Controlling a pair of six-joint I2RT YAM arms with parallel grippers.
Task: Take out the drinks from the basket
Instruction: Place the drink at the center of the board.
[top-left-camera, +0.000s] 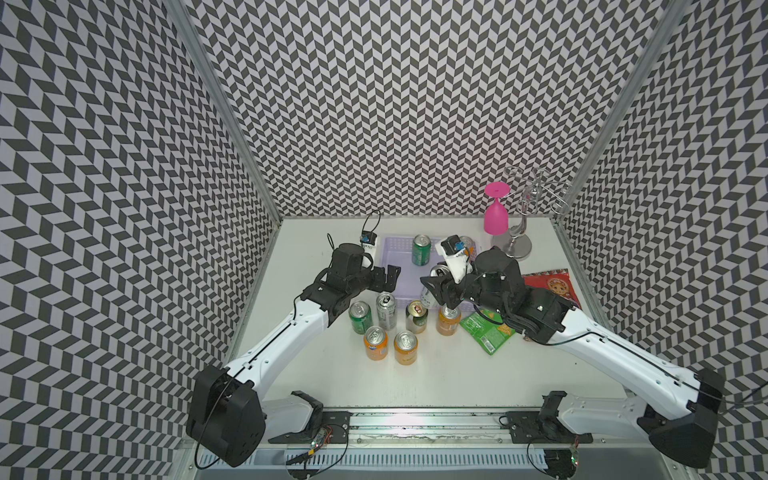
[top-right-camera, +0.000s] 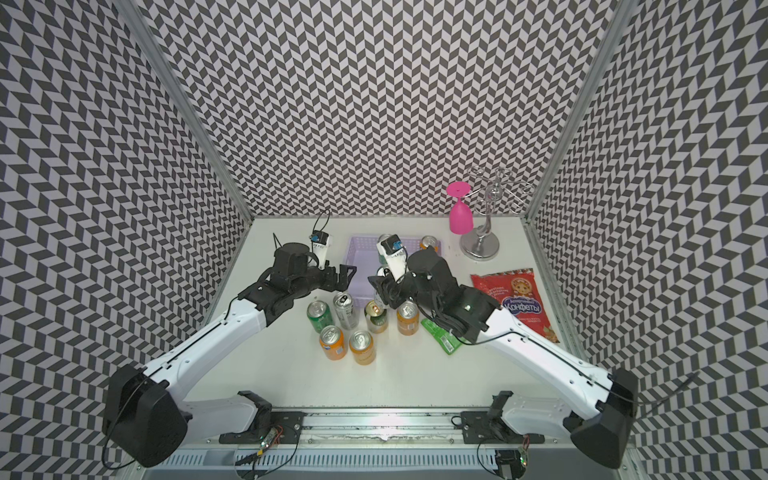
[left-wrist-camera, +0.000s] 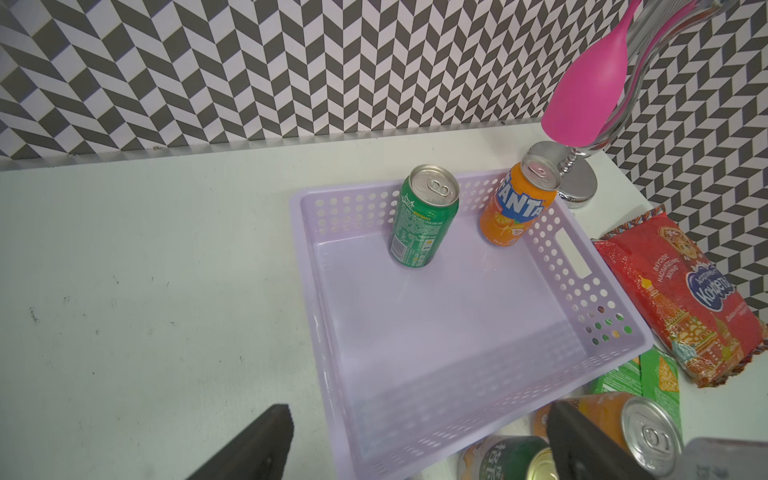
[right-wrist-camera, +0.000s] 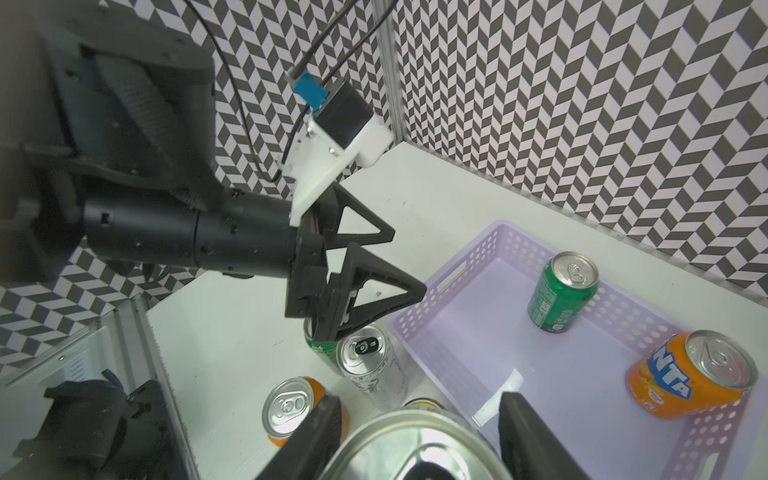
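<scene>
Holding green can (left-wrist-camera: 422, 220) (orange can (left-wrist-camera: 515, 208)): basket (left-wrist-camera: 436, 324)

White table (top-left-camera: 415, 382) — basket (left-wrist-camera: 415, 332), cans (top-left-camera: 405, 347), bags (top-left-camera: 488, 330)

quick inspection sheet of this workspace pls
surface: white table, faint scuffs
job's things: lilac basket holds a green can and an orange can; six cans stand on the table beside it
clutter: green snack bag, red sweets bag, pink goblet hanging on chrome rack
tools: left tool open, empty, by the basket's rim; right tool shut on a silver can
cables: black loops at wrist cameras, wires at front rail
surroundings: chevron-patterned walls
</scene>
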